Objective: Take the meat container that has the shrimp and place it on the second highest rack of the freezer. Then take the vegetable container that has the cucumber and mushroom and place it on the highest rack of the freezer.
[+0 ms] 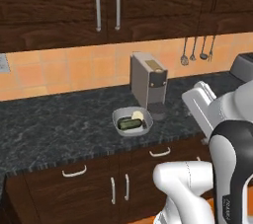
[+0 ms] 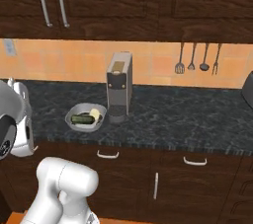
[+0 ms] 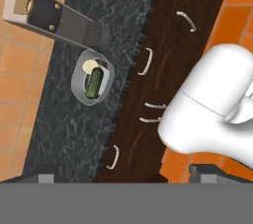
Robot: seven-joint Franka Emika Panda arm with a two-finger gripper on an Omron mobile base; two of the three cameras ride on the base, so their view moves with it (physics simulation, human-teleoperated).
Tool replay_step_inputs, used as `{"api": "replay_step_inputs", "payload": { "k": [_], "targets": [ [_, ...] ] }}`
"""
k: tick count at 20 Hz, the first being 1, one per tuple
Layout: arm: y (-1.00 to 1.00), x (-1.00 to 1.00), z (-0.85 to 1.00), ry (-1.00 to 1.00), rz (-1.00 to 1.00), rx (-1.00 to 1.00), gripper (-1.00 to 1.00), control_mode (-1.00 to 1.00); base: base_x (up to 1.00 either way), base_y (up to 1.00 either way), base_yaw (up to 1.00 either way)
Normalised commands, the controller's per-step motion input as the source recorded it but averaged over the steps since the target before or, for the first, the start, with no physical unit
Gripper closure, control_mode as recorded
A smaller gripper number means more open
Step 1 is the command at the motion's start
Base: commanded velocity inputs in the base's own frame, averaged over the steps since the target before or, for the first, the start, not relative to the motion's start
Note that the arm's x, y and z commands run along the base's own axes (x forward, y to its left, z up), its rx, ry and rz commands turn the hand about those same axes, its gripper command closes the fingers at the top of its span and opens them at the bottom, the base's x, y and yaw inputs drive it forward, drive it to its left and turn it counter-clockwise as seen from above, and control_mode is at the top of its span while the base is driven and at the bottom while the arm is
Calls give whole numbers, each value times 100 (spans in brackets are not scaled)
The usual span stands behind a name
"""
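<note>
Black speckled stone tabletop (image 1: 49, 129): grey oval vegetable container (image 3: 92, 81) at 10 o'clock from empty, wide-open fingers (image 3: 121, 174); arm raised, hand facing down.

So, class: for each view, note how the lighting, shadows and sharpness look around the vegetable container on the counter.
Left base view: flat, even light, no glare; the vegetable container is slightly soft, beside the coffee machine. Right base view: same even light, with faint shading under the container. Hand view: rolled sideways, so the counter runs vertically; edges stay sharp.
</note>
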Motion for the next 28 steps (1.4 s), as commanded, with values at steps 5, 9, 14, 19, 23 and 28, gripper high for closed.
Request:
{"api": "replay_step_inputs", "payload": {
  "k": [5,9,14,19,23,28],
  "targets": [
    [0,0,0,0,0,0,-100,100,25,23,-13],
    [6,43,-29,11,-3,0,-100,-100,7,8,-6],
    [6,81,-89,36,-4,8,-100,-100,0,0,0],
    [13,72,-85,16,-7,2,-100,-100,0,0,0],
    [0,69,-88,25,0,0,-100,-100,0,0,0],
    [0,75,-50,4,0,0,-100,-100,0,0,0]
  ]
}}
